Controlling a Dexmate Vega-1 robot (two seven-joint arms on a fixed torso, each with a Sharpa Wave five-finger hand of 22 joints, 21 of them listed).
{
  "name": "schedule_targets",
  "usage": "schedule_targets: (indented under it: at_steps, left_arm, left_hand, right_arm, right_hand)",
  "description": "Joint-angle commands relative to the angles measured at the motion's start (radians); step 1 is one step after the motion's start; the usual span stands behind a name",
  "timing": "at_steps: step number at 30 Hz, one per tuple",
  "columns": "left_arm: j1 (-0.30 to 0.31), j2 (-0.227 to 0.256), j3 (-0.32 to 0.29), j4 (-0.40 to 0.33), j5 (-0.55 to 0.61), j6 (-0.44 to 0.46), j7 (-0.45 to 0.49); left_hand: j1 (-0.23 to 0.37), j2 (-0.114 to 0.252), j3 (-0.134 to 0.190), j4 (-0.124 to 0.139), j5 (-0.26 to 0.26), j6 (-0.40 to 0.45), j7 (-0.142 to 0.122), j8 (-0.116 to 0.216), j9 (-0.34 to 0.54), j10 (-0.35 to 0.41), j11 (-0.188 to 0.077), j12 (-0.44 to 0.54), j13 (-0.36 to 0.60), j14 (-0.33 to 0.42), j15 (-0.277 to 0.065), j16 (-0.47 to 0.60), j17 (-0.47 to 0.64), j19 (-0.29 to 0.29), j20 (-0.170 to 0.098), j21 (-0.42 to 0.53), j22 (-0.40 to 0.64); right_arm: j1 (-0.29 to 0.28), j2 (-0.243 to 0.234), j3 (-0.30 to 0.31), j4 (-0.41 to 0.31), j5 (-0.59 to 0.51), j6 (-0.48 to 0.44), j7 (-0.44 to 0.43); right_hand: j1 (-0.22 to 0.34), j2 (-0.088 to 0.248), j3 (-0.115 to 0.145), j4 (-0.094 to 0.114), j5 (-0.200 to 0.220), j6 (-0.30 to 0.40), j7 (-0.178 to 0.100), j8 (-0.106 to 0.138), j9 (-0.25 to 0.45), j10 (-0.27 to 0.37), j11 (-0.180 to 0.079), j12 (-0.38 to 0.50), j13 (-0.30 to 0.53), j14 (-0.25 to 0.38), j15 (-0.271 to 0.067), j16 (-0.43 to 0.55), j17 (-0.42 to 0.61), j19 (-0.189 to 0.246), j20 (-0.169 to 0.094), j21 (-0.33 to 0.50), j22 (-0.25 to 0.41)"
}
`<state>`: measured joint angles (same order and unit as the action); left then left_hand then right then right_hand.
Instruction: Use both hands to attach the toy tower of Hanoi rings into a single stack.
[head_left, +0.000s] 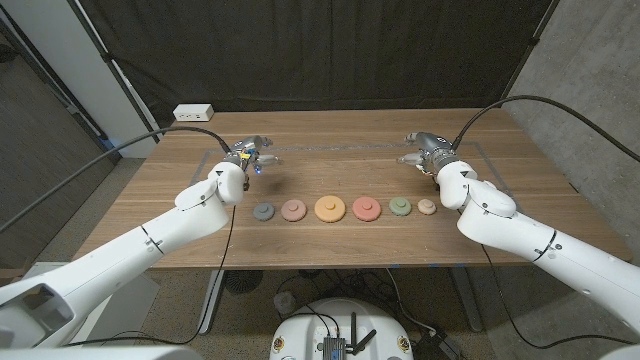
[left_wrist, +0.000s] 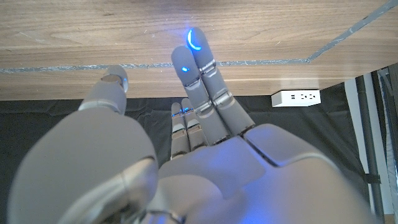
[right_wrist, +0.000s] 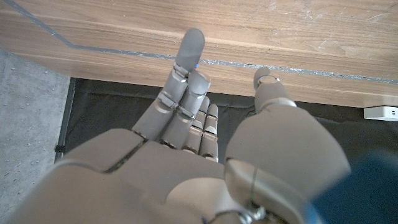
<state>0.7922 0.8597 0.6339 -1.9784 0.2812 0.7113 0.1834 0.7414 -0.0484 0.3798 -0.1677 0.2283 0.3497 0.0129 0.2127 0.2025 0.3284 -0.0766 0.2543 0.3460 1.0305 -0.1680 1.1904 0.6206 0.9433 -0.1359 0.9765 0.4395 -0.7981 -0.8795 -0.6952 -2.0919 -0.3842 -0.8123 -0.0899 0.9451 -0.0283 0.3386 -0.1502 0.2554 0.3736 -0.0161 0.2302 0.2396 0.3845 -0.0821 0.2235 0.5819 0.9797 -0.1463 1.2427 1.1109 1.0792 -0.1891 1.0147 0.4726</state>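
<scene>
Surface: wooden table (head_left: 340, 150), black curtain behind.
Rings: row of rings (head_left: 345, 208) at frame centre, running left-right.
Hands: left hand (head_left: 248, 157) and right hand (head_left: 425, 150) above row ends, fingers apart, holding nothing; each nearest its own end.

Both white jointed arms are cut off by the head view's bottom corners. The six small round toy rings (head_left: 345, 208) on the wooden counter (head_left: 340, 145) each show a small raised knob in the middle. The white wall socket block (right_wrist: 380, 112) is cropped at the right wrist view's edge.
</scene>
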Motion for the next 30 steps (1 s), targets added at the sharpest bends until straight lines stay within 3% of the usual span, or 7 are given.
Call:
schedule_targets:
  at_steps: [1,9,30]
  left_arm:
    - [0.041,0.001,-0.026,0.0,-0.023,-0.03,0.046]
    - [0.059,0.007,-0.037,-0.013,-0.038,-0.023,0.053]
    - [0.11,0.003,-0.082,-0.027,-0.098,-0.061,0.096]
  left_hand:
    - [0.014,0.004,-0.004,0.004,0.002,0.004,0.0,-0.002,0.004,0.014,-0.003,0.001,0.003,-0.004,-0.05,0.006,0.001,0.001,-0.066,0.006,-0.002]
    - [0.021,0.01,-0.003,0.003,0.004,0.004,0.0,-0.003,0.004,0.017,-0.004,0.0,0.005,-0.004,-0.05,0.011,0.0,-0.002,-0.065,0.01,-0.005]
    - [0.032,0.019,-0.008,0.004,0.008,0.022,-0.002,0.001,0.005,0.033,-0.01,0.001,0.011,-0.007,-0.05,0.023,-0.006,-0.006,-0.065,0.024,-0.014]
  right_arm:
    - [-0.028,-0.035,0.014,-0.046,0.037,-0.007,0.021]
    - [-0.065,-0.064,0.032,-0.086,0.058,-0.019,0.012]
    - [-0.192,-0.135,0.094,-0.208,0.095,-0.048,-0.058]
  right_hand:
    - [-0.003,0.005,-0.001,0.0,0.008,-0.006,0.005,0.0,0.004,-0.005,0.008,-0.007,0.004,0.018,-0.073,0.011,0.015,-0.001,-0.025,0.012,-0.002]
    - [-0.002,0.007,-0.004,-0.002,0.011,-0.021,0.007,-0.006,0.004,-0.021,0.018,-0.016,0.003,0.008,-0.073,0.0,0.012,-0.008,-0.025,0.018,-0.009]
    - [0.004,0.01,-0.013,-0.005,0.016,-0.008,0.001,0.001,0.01,-0.007,0.015,-0.014,0.0,0.008,-0.073,-0.006,0.007,-0.015,-0.026,0.035,-0.024]
